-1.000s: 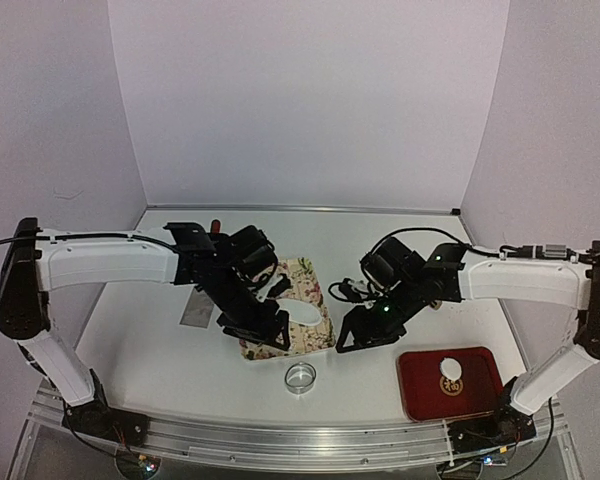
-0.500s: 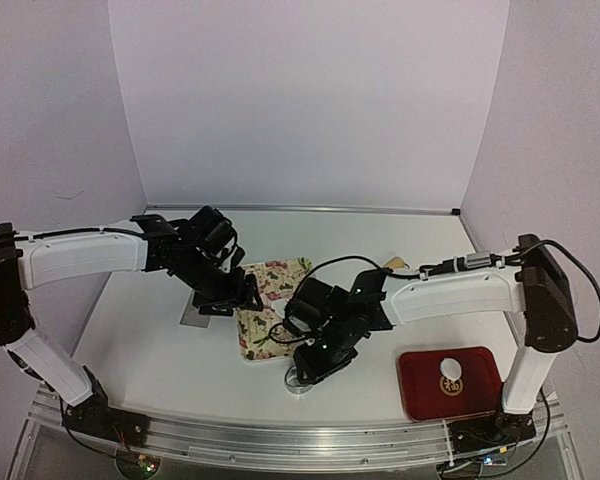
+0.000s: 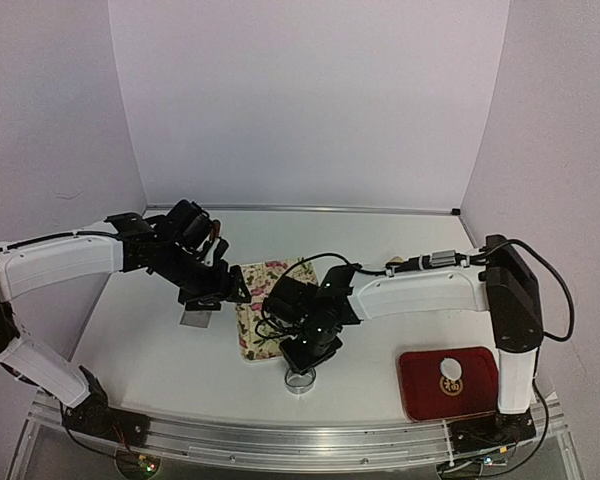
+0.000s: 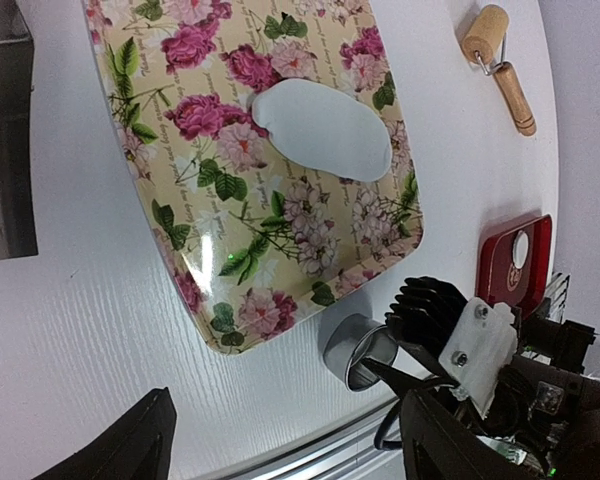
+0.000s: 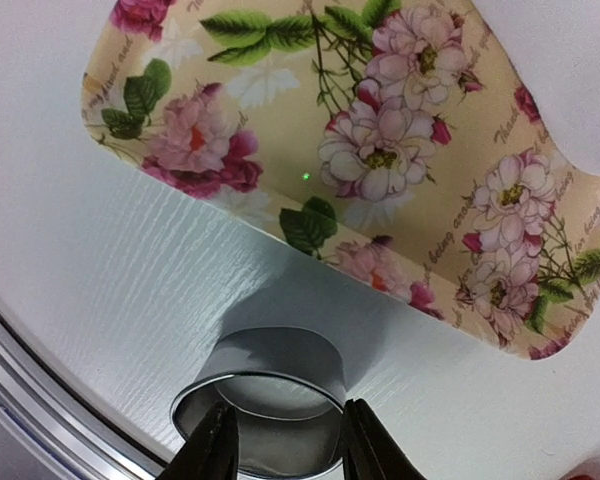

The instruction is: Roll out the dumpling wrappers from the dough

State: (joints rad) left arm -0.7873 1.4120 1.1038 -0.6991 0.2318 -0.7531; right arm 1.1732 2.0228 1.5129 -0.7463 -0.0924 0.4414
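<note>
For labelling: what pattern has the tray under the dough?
The tray shows pink roses on cream; left wrist view.

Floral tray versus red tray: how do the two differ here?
The floral tray is cream with a rose print; the red tray is red. The floral tray holds a large irregular dough sheet; the red tray holds one small round dumpling wrapper. The floral tray lies mid-table; the red tray sits at the near right corner. Both are rounded rectangles lying flat on the table.
</note>
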